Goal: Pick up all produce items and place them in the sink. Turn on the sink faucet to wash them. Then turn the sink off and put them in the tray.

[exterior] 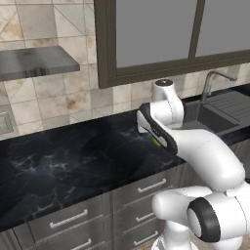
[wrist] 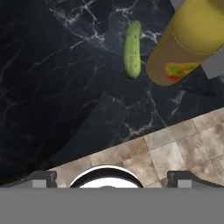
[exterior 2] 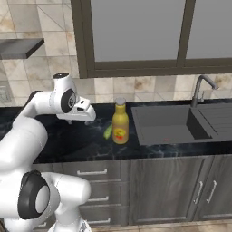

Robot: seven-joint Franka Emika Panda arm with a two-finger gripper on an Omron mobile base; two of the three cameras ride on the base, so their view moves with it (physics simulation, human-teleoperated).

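From where I sit, the tool [wrist: 112, 177] hangs above the black marbled stone bench [exterior 2: 81, 136], its two dark tips spread as wide as they go with nothing between them. In the hand view the small green oblong cucumber [wrist: 131, 50] lies flat on the bench at about twelve o'clock from the tool, well clear of the tips. Just beside it, at about one o'clock, stands the yellow bottle with a grey cap and red label [wrist: 192, 41]; I cannot tell whether bottle and cucumber touch.

In the right base view the cucumber [exterior 2: 108, 131] peeks out at nine o'clock of the bottle [exterior 2: 120, 122], and the white hand of the arm sits at nine o'clock of both, above the bench. The dark grey matte rectangular sink [exterior 2: 167, 122] lies at three o'clock of the bottle, sunk in the bench, with its ridged drainboard further that way. The slim grey metal faucet with a curved spout [exterior 2: 199, 88] rises at the sink's far rim.

In the left base view the arm covers most of the cucumber [exterior: 156, 142]; the sink [exterior: 219, 114] and faucet [exterior: 212, 80] sit at two o'clock of the arm.
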